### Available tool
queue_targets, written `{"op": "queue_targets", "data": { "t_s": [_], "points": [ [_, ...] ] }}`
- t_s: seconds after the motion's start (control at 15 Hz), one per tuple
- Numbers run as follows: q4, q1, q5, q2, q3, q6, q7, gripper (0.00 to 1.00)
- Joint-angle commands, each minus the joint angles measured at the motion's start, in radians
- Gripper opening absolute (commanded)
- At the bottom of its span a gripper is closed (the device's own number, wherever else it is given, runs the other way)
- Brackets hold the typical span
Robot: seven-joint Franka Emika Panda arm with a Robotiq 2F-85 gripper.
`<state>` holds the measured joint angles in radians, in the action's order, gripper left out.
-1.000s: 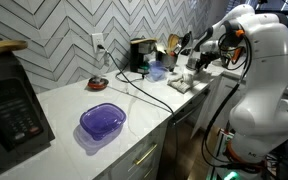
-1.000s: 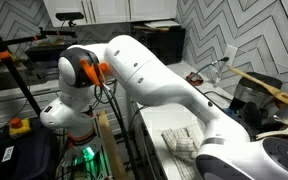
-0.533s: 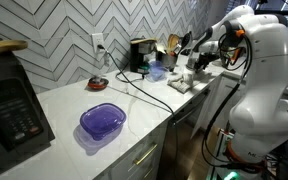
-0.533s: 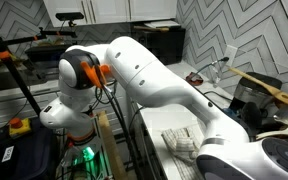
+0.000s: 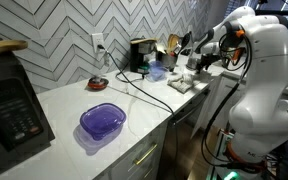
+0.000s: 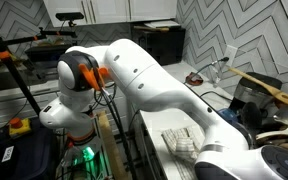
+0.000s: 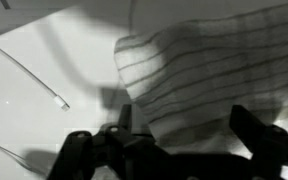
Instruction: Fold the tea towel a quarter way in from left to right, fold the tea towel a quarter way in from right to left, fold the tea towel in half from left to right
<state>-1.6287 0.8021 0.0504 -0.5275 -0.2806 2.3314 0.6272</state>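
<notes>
one white arm (image 5: 256, 70) reaches over the counter (image 5: 69, 105). one purple bowl (image 5: 103, 121) sits well apart from one tea towel (image 7: 209, 75) (striped, rumpled), whose near edge lies between the gripper (image 7: 189, 145)'s two fingers (image 7: 121, 140), spread wide apart.

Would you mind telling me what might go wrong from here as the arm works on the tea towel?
In the wrist view the jaws stand open over a rumpled corner of the tea towel; closing there may pinch several layers and skew the fold. A loose cable lies on the counter beside the towel and could be snagged in a sweeping move.
</notes>
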Motion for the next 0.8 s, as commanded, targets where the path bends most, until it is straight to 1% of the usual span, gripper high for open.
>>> {"op": "queue_targets", "data": {
  "t_s": [0.0, 0.07, 0.13, 0.27, 0.4, 0.6, 0.73],
  "points": [
    [0.01, 0.022, -0.025, -0.028, 0.024, 0.011, 0.002, 0.75],
    [0.008, 0.022, -0.026, -0.03, 0.027, 0.011, 0.005, 0.74],
    [0.007, 0.022, -0.028, -0.032, 0.028, 0.009, 0.006, 0.7],
    [0.005, 0.022, -0.03, -0.032, 0.033, 0.009, 0.012, 0.52],
    [-0.009, 0.024, -0.038, -0.008, 0.035, 0.01, 0.028, 0.38],
    [-0.026, 0.019, -0.079, 0.036, 0.017, 0.009, 0.036, 0.14],
    [-0.036, 0.016, -0.115, 0.073, 0.003, 0.003, 0.033, 0.01]
  ]
}}
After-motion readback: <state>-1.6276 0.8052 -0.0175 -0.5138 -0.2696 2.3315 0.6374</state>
